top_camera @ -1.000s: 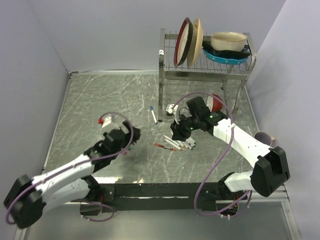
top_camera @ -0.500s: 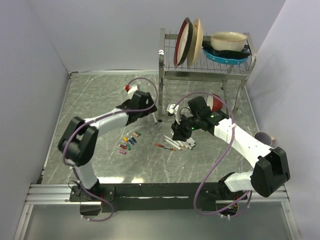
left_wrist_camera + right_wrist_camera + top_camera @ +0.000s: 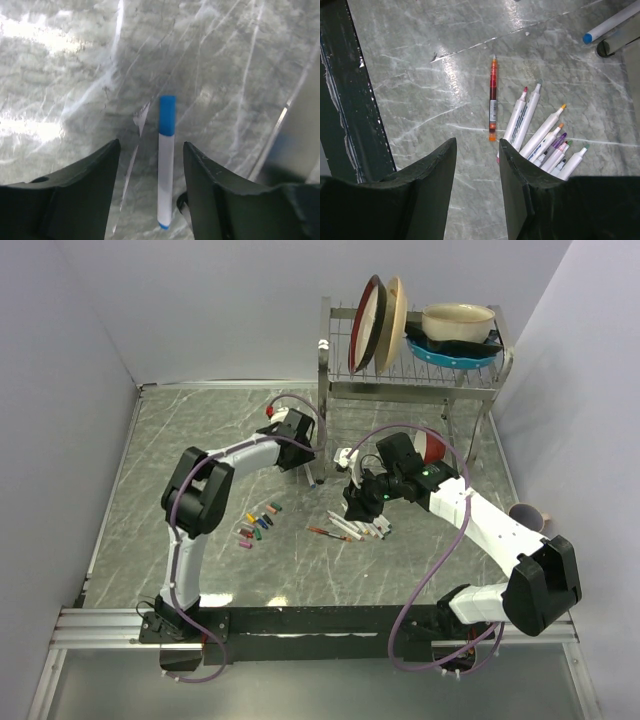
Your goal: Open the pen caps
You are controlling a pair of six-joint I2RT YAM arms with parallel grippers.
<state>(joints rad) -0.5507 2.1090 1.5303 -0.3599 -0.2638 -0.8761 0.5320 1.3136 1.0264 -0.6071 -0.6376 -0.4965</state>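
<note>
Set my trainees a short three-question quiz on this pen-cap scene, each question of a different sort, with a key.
1. True or false: the blue-capped pen lies on the table between the left gripper's open fingers, untouched.
2. Where are the loose caps? A) on the table, left of the uncapped pens; B) on the floor; C) inside a box.
3. What does the right gripper hold?
Key: 1 true; 2 A; 3 nothing, its jaws stand open above the table.
</note>
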